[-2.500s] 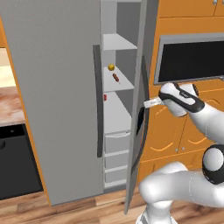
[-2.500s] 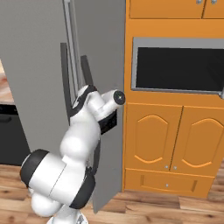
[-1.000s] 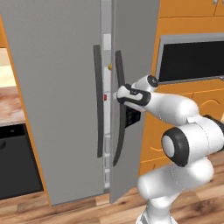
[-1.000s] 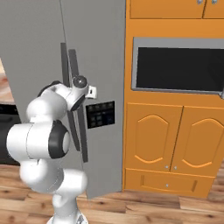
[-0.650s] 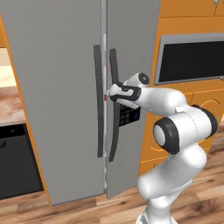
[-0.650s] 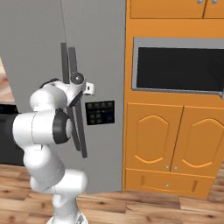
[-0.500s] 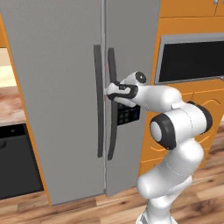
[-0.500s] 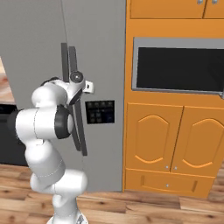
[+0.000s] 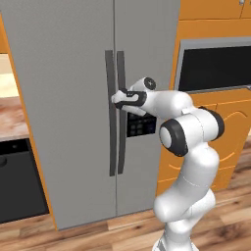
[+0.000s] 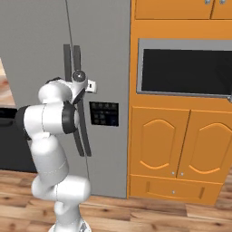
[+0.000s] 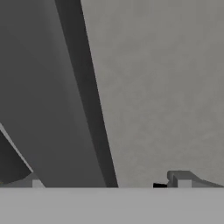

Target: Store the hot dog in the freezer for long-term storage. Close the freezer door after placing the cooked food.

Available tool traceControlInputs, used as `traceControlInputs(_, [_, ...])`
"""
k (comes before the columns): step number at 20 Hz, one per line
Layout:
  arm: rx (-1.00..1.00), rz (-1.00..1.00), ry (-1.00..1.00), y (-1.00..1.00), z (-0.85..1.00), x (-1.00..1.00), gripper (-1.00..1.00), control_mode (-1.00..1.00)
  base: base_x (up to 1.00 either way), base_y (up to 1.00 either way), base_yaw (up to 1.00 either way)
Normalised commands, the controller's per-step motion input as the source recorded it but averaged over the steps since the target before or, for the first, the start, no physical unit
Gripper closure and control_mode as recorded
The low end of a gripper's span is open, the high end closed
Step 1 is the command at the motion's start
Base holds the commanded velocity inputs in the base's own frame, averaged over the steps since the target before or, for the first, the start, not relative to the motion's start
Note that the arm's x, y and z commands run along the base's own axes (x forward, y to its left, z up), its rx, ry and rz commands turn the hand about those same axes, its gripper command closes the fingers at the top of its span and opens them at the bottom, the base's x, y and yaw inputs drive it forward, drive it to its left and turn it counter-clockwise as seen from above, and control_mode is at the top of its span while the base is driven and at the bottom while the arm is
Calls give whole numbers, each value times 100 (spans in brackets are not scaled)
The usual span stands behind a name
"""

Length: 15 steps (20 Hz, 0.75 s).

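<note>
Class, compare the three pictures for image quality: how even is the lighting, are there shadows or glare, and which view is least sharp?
Left base view: flat, even light on the freezer door, no glare. Right base view: equally even, edges crisp. Hand view: softest, the dark handle looms large with blurred edges against grainy grey.

A kitchen: grey two-door fridge [image 9: 78, 98], orange cabinets [image 10: 181, 149], built-in oven [image 10: 186, 70], wood floor [image 10: 136, 217].

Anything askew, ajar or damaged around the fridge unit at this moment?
Nothing stands out. The freezer door sits flush beside the wider door, no gap showing between them. The gripper rests at the door's dark handle, jaws open.
</note>
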Motion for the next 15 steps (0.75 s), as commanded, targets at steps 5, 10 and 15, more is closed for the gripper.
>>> traceControlInputs(5, [0,0,0,0,0,45,-100,-100,0,0,0])
traceControlInputs(10, [0,0,0,0,0,43,-100,-100,0,0,0])
traceControlInputs(15, [0,0,0,0,0,50,-100,-100,0,0,0])
